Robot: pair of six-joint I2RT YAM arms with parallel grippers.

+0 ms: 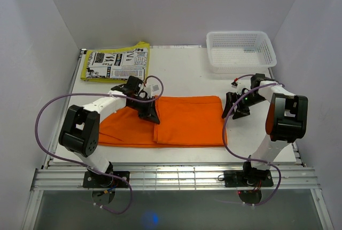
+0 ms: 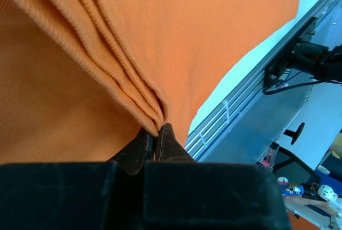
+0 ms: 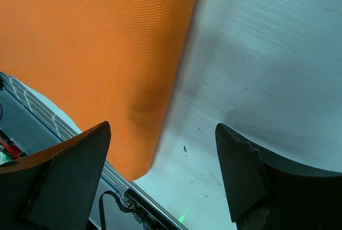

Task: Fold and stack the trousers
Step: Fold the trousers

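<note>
Orange trousers (image 1: 181, 120) lie across the middle of the table, partly folded over themselves. My left gripper (image 1: 149, 113) is shut on a bunched ridge of the orange cloth (image 2: 133, 91); in the left wrist view its fingertips (image 2: 159, 133) pinch the fold. My right gripper (image 1: 235, 105) is open and empty just right of the trousers' right edge (image 3: 160, 107), its fingers (image 3: 69, 166) apart above bare table. A folded yellow and black-white patterned garment (image 1: 116, 62) lies at the back left.
A white plastic basket (image 1: 240, 50) stands at the back right. The metal rail (image 1: 176, 176) runs along the near table edge. White walls close in the left, back and right sides.
</note>
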